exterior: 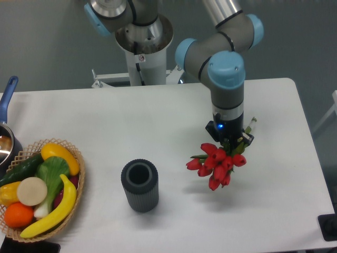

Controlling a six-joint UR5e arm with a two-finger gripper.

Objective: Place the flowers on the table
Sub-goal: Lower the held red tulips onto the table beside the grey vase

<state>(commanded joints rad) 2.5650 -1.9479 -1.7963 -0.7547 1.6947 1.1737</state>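
The flowers (217, 164) are a small bunch of red tulip buds with green stems, hanging buds toward the camera at the right middle of the white table (158, 116). My gripper (231, 141) points down over them and is shut on the stems; the fingers are mostly hidden behind the buds and the wrist. The bunch appears held just above the tabletop, casting a faint shadow to its left. The dark cylinder (139, 185) stands upright and empty to the left of the flowers, well apart from them.
A wicker basket (73, 197) of fruit and vegetables sits at the front left corner. A pot with a blue handle (7, 97) is at the left edge. The robot base (142, 47) stands behind the table's far edge. A dark object (329, 226) is at the right front.
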